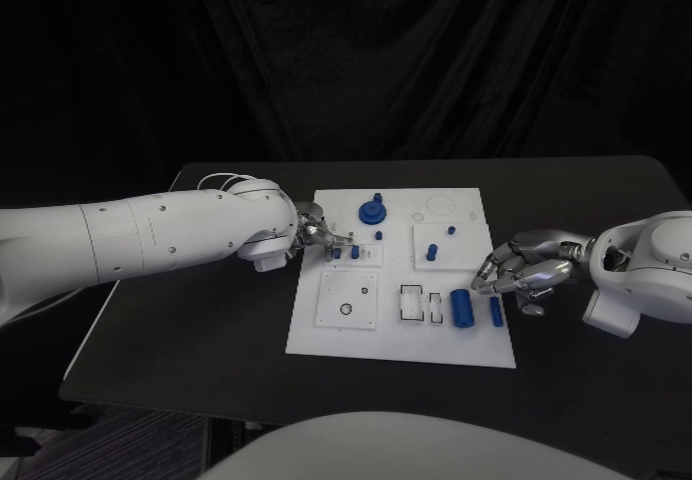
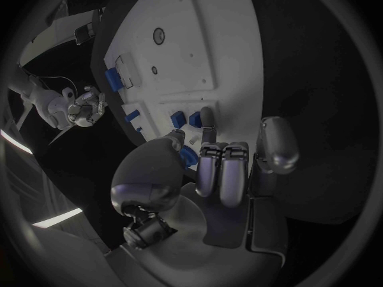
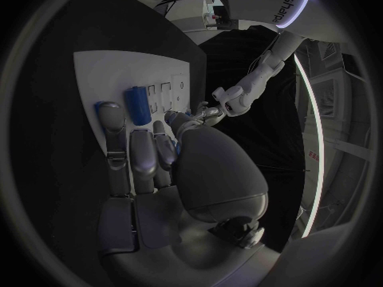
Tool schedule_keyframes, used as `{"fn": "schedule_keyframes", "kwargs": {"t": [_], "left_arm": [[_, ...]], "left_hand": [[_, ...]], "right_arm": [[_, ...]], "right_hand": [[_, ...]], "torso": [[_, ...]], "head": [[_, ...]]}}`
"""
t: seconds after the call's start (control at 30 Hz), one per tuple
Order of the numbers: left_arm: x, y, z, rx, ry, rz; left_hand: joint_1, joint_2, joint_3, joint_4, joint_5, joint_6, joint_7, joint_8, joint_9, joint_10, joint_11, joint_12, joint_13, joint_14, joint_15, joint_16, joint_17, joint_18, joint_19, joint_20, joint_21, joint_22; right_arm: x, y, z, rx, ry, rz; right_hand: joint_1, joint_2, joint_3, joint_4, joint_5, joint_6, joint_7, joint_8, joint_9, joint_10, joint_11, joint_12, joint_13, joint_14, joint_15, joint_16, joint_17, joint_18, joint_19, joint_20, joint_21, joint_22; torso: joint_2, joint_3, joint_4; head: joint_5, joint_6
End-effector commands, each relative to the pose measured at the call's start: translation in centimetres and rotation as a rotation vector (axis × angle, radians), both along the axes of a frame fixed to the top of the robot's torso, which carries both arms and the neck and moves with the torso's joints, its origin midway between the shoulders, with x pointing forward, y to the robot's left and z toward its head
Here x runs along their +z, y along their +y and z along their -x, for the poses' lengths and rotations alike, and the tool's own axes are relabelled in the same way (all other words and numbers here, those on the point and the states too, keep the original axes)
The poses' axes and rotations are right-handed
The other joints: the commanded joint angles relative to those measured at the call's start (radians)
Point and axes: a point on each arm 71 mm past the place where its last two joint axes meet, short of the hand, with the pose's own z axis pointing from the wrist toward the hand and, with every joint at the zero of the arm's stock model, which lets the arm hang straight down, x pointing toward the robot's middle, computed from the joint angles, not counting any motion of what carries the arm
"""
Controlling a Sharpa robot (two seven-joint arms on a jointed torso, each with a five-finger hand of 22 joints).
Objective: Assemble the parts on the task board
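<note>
The large blue cylinder (image 1: 460,308) lies on the task board (image 1: 401,340) in its near right part, its long axis running from the robot's side toward the far edge, and a thinner blue rod (image 1: 495,311) lies just beside it, parallel, nearer the board's right rim. The cylinder sits just ahead of the right hand's fingertips and slightly toward the robot from them, the rod back beside the fingers, so the right hand (image 1: 522,272) is plainly the nearer one; in the right wrist view the cylinder (image 3: 137,104) stands just beyond the fingers (image 3: 142,153) and roughly lines up with their reach rather than crossing it. That is the relation I judge the next move turns on: a grasp would close across the cylinder's short width, with the rod close enough on the outer side to be nudged. The right hand holds nothing that I can see, its fingers gently curled and apart above the board's right edge. The left hand (image 1: 320,238) is well away from the cylinder, over the board's far left part, its fingertips among the small blue pegs (image 1: 343,253) standing there; the left wrist view shows fingers reaching to those pegs (image 2: 179,119), but whether one is pinched I cannot tell. Farther off, beyond the left hand, a blue gear-like part (image 1: 372,211) sits near the board's far edge.
</note>
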Motion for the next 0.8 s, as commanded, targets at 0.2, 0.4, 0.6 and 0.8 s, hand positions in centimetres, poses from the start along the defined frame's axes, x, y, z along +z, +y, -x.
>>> {"fn": "schedule_keyframes", "kwargs": {"t": [0.2,0.4,0.6,0.8], "left_arm": [[-1.2,0.4,0.6,0.003,0.003,0.012],[-0.8,0.4,0.4,0.003,-0.062,0.064],[-0.6,0.5,0.4,-0.002,-0.091,0.091],[-0.2,0.7,0.7,-0.025,-0.142,0.096]], "left_hand": [[-0.016,0.053,-0.06,0.002,0.066,-0.047,0.053,-0.005,0.043,0.104,-0.002,0.004,0.263,0.104,-0.001,-0.001,0.263,0.004,0.007,0.006,0.012,0.147],[0.024,0.099,-0.105,0.0,0.13,-0.073,0.044,0.065,0.102,0.104,-0.008,0.004,0.263,0.104,-0.007,-0.001,0.263,0.003,0.008,0.0,0.017,0.148],[0.07,0.101,-0.128,-0.001,0.176,-0.092,0.043,0.097,0.124,0.104,-0.01,0.004,0.263,0.104,-0.008,-0.001,0.263,0.004,0.004,-0.002,0.011,0.146],[0.145,0.078,-0.141,-0.004,0.246,-0.11,0.041,0.118,0.132,0.104,-0.01,0.004,0.263,0.104,-0.008,-0.001,0.263,0.004,0.003,-0.002,0.011,0.146]], "right_arm": [[-0.3,-0.1,0.2,0.007,0.022,0.015],[-0.3,0.0,0.1,0.009,0.024,0.015],[-0.3,-0.1,0.1,0.008,0.024,0.016],[-0.3,-0.1,0.2,0.008,0.025,0.017]], "right_hand": [[0.007,0.005,0.007,0.002,0.006,0.007,0.001,-0.006,-0.001,-0.004,0.0,-0.005,-0.002,-0.009,-0.001,-0.005,-0.001,0.017,-0.01,0.0,-0.006,-0.002],[0.006,0.007,0.009,0.004,0.014,0.007,0.001,-0.006,-0.001,-0.005,0.0,-0.005,-0.003,-0.01,-0.001,-0.005,-0.002,0.018,-0.011,0.001,-0.008,-0.003],[0.005,0.009,0.011,0.006,0.018,0.007,0.001,-0.006,-0.001,-0.006,0.0,-0.006,-0.004,-0.01,-0.001,-0.005,-0.002,0.018,-0.011,0.001,-0.009,-0.003],[0.005,0.009,0.011,0.007,0.021,0.007,0.001,-0.007,-0.001,-0.006,0.0,-0.006,-0.005,-0.01,-0.001,-0.005,-0.002,0.018,-0.011,0.001,-0.009,-0.003]], "torso": [[0.0,-0.0002,0.0007],[0.0,-0.0002,0.0006],[0.0,0.0001,0.0014],[-0.001,0.0,0.0008]], "head": [[0.003,0.0],[0.003,0.0],[0.002,0.0],[0.003,0.0]]}}
